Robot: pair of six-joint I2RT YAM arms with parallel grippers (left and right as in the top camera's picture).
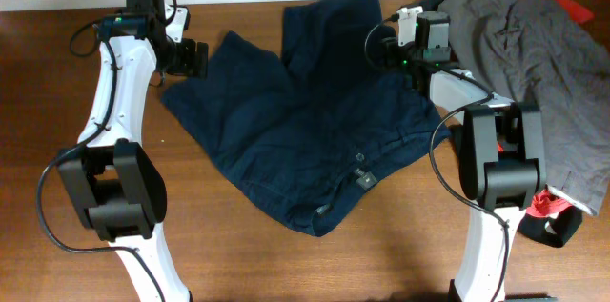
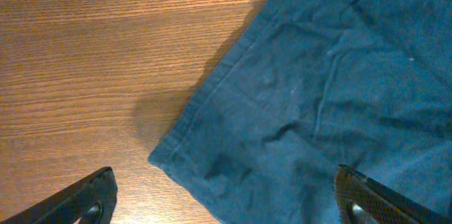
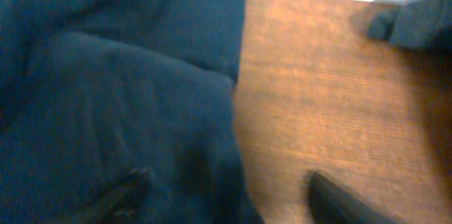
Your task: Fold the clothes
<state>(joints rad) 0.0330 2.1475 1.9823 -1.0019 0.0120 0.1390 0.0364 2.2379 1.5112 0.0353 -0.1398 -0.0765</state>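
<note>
Spread on the table (image 1: pixel 248 254), the navy shorts (image 1: pixel 305 121) put one hem corner (image 2: pixel 166 160) just ahead, between the wide-apart left jaws; the right jaws, also apart, straddle the other leg's edge (image 3: pixel 219 125).

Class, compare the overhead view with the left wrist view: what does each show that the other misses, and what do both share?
Only overhead: the whole shorts with their button, the right gripper, and a grey garment at the table's right. Only left wrist: the stitched hem at one leg corner, close up, between the open fingers of the left gripper. Both: the navy shorts lying on the wooden table.
</note>
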